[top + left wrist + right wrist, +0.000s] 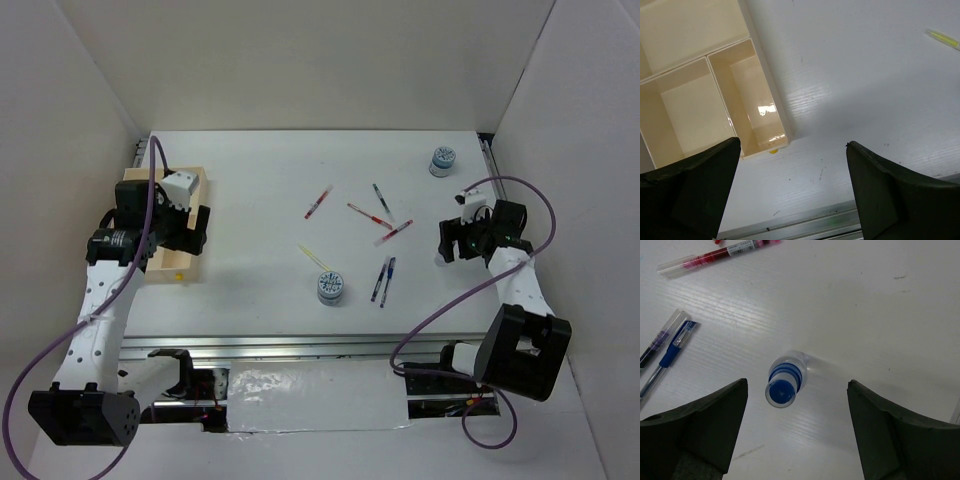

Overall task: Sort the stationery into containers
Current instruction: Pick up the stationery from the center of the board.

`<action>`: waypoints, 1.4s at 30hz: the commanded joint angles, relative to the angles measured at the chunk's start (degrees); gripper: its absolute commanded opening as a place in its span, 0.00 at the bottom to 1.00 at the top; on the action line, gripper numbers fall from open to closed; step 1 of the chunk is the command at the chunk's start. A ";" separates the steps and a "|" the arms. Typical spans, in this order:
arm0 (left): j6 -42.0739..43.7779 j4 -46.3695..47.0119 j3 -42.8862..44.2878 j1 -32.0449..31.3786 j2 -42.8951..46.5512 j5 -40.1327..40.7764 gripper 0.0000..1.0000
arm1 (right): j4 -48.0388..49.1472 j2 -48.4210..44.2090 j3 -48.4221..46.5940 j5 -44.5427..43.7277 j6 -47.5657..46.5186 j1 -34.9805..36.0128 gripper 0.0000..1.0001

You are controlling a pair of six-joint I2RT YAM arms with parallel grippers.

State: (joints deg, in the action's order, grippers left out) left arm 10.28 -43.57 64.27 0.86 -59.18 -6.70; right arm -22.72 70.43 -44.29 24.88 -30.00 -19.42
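Observation:
The light-wood tray [168, 263] lies at the left, mostly under my left arm; its empty compartments show in the left wrist view [765, 85]. My left gripper [198, 232] is open and empty [792, 185], just off the tray's near corner. Red pens [319, 201], a dark pen [381, 198], a yellow pen [316, 256] and two blue pens [383, 280] lie mid-table. One patterned roll [330, 287] sits centre, another [442, 160] far right. My right gripper [447, 243] is open [797, 425] above the upright clear bottle with blue cap [784, 382], which stands between the fingers, nearer the left one.
White walls enclose the table on three sides. A metal rail [805, 220] runs along the near edge. A small yellow speck [773, 150] lies at the tray's corner. A red pen [720, 254] and a blue pen [667, 360] lie left of the bottle.

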 commanded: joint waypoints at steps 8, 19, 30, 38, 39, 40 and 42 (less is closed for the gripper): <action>-0.27 2.44 1.91 -0.34 -0.85 1.51 0.99 | 8.39 4.36 0.26 0.78 0.03 3.42 0.71; 0.00 2.88 2.35 -0.42 -1.55 1.87 0.99 | 8.22 5.68 0.61 0.78 -0.06 3.78 0.40; 3.25 6.12 1.83 -0.42 0.90 -8.22 0.98 | -1.60 -0.72 -7.37 3.84 4.15 5.53 0.00; -0.70 11.67 4.98 -6.91 -0.75 -25.44 0.99 | -9.01 -5.57 -20.74 11.41 17.77 17.20 0.00; -2.62 13.32 5.34 -8.06 -1.29 -26.86 0.98 | -8.66 -5.83 -22.05 12.63 20.74 21.22 0.00; -4.03 14.56 5.51 -9.20 -1.73 -26.87 0.98 | -8.13 -5.83 -22.59 13.52 22.42 22.74 0.00; -7.03 16.50 6.04 -12.71 -3.57 -27.93 0.97 | -6.20 -4.88 -23.81 15.71 27.33 26.43 0.00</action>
State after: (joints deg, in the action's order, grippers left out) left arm 8.29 -32.82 67.94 -8.45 -60.88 -27.90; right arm -28.77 65.36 -65.36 35.00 -12.36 2.74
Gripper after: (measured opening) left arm 0.978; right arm 0.423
